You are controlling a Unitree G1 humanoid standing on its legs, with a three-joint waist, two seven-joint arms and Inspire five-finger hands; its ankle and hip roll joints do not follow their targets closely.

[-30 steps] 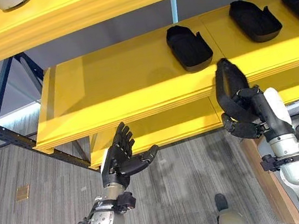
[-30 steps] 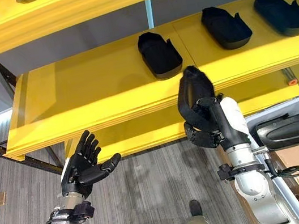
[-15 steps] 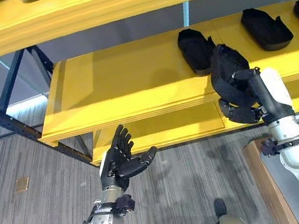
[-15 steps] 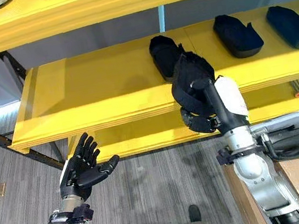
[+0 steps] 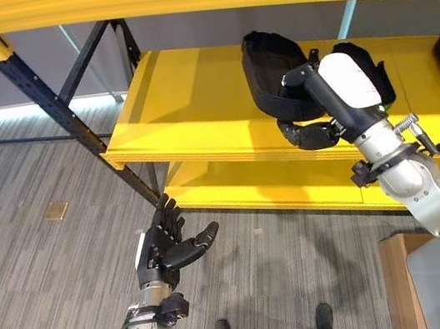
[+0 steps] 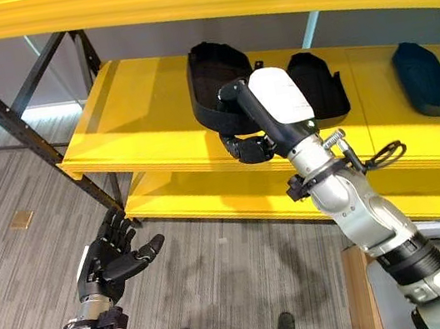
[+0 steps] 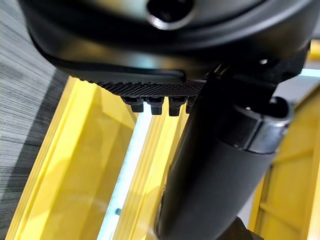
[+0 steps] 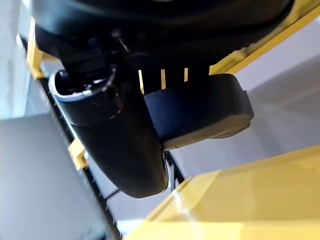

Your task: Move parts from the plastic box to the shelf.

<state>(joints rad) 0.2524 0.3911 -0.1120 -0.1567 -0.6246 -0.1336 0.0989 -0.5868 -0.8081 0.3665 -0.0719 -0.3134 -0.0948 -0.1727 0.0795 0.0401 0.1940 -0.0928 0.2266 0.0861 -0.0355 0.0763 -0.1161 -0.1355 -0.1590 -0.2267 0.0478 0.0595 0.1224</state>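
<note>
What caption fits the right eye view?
Right hand holding a black part over the yellow shelf; left hand open.

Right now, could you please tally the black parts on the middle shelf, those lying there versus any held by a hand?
Black parts lying on the shelf: 2
Black part held by the right hand: 1
Total: 3

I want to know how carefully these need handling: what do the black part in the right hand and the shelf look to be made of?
Black part: seemingly matte moulded plastic, a thin-walled, dull hollow shell. Shelf: smooth, glossy yellow-painted panel, likely metal; layered edges.
</note>
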